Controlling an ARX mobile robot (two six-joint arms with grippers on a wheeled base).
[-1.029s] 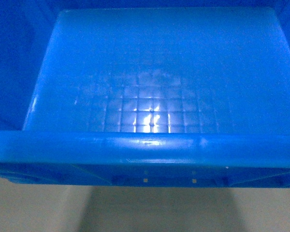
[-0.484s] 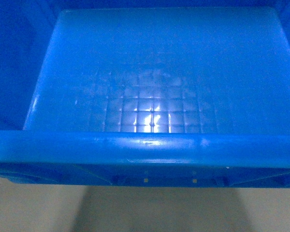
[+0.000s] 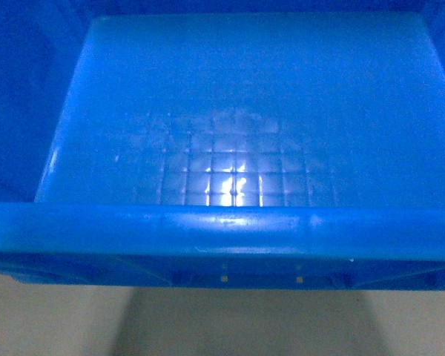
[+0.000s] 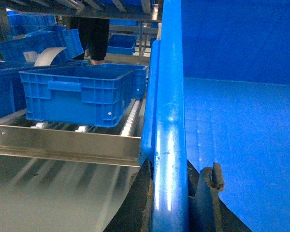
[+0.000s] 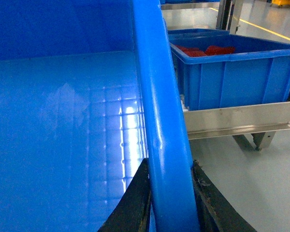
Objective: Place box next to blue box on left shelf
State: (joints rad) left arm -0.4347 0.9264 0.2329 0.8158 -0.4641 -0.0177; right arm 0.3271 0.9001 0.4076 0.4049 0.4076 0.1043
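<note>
We hold the box [image 3: 230, 111] by opposite rims: left gripper [image 4: 176, 193] and right gripper [image 5: 170, 193] each have jaws clenched on a rim. The left shelf [image 4: 63, 145], carrying another blue crate [image 4: 77, 96], lies at ten o'clock in the left wrist view

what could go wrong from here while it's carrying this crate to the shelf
1. The box is held only by its side rims: the left gripper and right gripper each pinch a smooth rim, so it could slip or tilt.
2. The blue crate already on the left shelf sits close to the held box's wall; sliding in may bump it along the rollers.
3. The head view is filled by the box, so the shelf edge is unseen there.
</note>
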